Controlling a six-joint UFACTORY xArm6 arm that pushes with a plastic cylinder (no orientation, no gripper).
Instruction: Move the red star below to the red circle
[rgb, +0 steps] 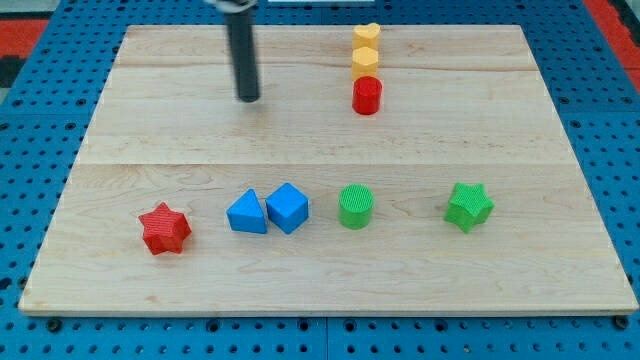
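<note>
Red star (165, 229) near board's (560, 280) bottom-left edge

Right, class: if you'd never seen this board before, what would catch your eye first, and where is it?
Likely the dark rod coming down at the view's top, its tip on bare wood, left of the red circle. Next, the stack-like column there: two yellow blocks right above the circle. Then the lower row: red star far left, two blue blocks, green circle, green star.
</note>
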